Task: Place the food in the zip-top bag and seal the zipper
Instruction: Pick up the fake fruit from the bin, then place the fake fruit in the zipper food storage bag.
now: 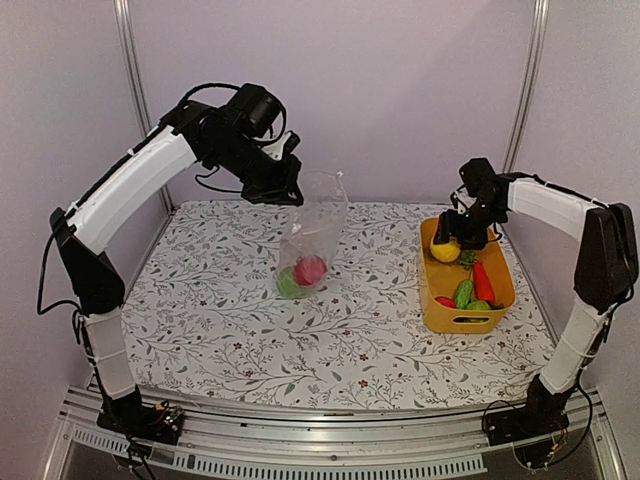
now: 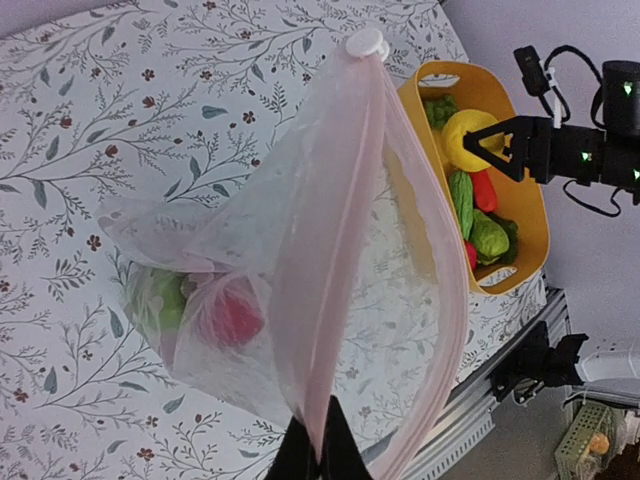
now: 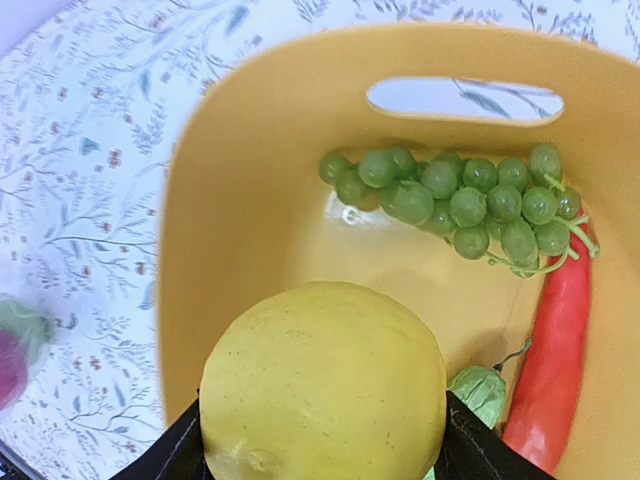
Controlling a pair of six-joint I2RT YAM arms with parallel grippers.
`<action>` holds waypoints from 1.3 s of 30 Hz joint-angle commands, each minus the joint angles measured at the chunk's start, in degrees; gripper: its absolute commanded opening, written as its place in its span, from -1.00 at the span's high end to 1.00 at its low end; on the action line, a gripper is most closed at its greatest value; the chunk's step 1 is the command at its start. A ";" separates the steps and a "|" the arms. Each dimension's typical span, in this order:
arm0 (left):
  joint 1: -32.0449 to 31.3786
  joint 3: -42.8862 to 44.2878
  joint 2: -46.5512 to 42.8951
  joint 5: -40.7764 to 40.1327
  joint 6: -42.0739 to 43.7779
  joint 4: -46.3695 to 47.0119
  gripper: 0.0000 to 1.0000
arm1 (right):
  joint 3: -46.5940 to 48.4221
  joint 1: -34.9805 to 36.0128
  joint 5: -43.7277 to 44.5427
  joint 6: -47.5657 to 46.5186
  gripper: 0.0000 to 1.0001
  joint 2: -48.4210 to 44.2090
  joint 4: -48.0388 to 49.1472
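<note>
Left gripper [image 2: 318, 452]: jaws pressed together on the mouth edge of the bag [image 1: 315, 225]. The bag hangs from this pinch, its lower end resting on the table [image 1: 220, 320] near the middle.

Bag contents: one red ball [image 1: 310, 269] and one green ball [image 1: 289, 284], side by side and touching at the bottom.

Zipper [image 2: 343, 250]: unsealed. In the left wrist view the two strips part from each other below the slider [image 2: 365, 43], which sits at the corner far from the pinch. The mouth stands open.

Right gripper [image 3: 322, 425]: jaws set against opposite sides of the lemon [image 3: 325, 385], pinching it. The lemon sits at the far left corner of the basket [image 1: 440, 315], at about rim height. It does not touch the basket floor.

Basket: on the right side of the table, well apart from the bag. Inside are the grapes [image 3: 460, 195] against the far wall, a red chili pepper [image 1: 483, 282] along the right side and a cucumber [image 1: 463, 293] just beside it. More red and green pieces lie at the near end, too small to identify.
</note>
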 commanded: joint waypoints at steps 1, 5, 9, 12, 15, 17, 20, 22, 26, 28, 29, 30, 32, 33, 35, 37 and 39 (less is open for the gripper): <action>-0.22 -0.39 0.77 2.10 0.19 1.85 1.00 | -0.45 0.74 -6.41 1.14 -0.05 -9.20 0.75; -0.63 -0.39 1.21 2.66 0.24 2.17 1.00 | 3.30 4.40 -10.03 1.51 -0.04 -14.24 1.99; -1.24 -0.18 1.70 3.39 0.04 2.83 1.00 | 8.38 8.72 -14.05 3.39 -0.03 -16.26 4.35; -1.63 0.28 2.09 3.82 -0.31 3.15 1.00 | 11.70 11.56 -17.09 5.73 -0.03 -16.17 6.68; -2.16 0.49 2.33 3.92 -0.57 3.16 1.00 | 14.02 14.34 -19.10 8.12 -0.03 -15.50 9.43; -2.47 0.34 2.21 3.84 -0.66 3.16 1.00 | 15.17 16.50 -20.06 9.70 -0.02 -14.86 11.15; -2.81 0.08 2.09 3.59 -0.78 3.16 1.00 | 16.71 20.05 -20.71 11.24 -0.02 -13.10 13.02; -3.05 -0.01 1.90 3.50 -0.90 3.15 1.00 | 17.14 22.20 -20.73 11.59 -0.02 -11.85 13.93; -3.19 -0.16 1.49 3.21 -1.21 3.15 1.00 | 16.78 25.15 -19.93 11.76 -0.02 -9.28 14.55; -3.26 -0.50 1.26 2.98 -1.28 3.14 1.00 | 16.15 26.22 -18.87 11.27 -0.02 -8.00 14.44; -3.27 -0.64 1.12 2.89 -1.27 3.12 1.00 | 15.98 26.62 -18.03 10.94 -0.02 -7.35 13.95; -3.30 -0.79 0.96 2.75 -1.33 3.09 1.00 | 16.01 26.84 -17.00 10.68 -0.02 -6.89 13.01; -3.34 -1.10 0.59 2.48 -1.48 3.16 1.00 | 15.85 27.09 -15.51 10.12 -0.09 -5.91 12.15; -3.32 -1.29 0.35 2.39 -1.50 3.15 1.00 | 15.73 27.10 -14.54 9.75 -0.16 -5.81 11.87; -3.29 -1.59 0.14 2.34 -1.50 3.14 1.00 | 15.81 27.18 -13.48 8.94 -0.28 -5.52 10.95; -3.33 -1.83 -0.07 2.34 -1.66 3.14 1.00 | 16.56 27.18 -13.25 8.34 -0.40 -4.89 9.52; -3.24 -1.88 -0.15 2.39 -1.73 3.16 1.00 | 17.19 27.18 -13.22 8.14 -0.52 -4.41 8.62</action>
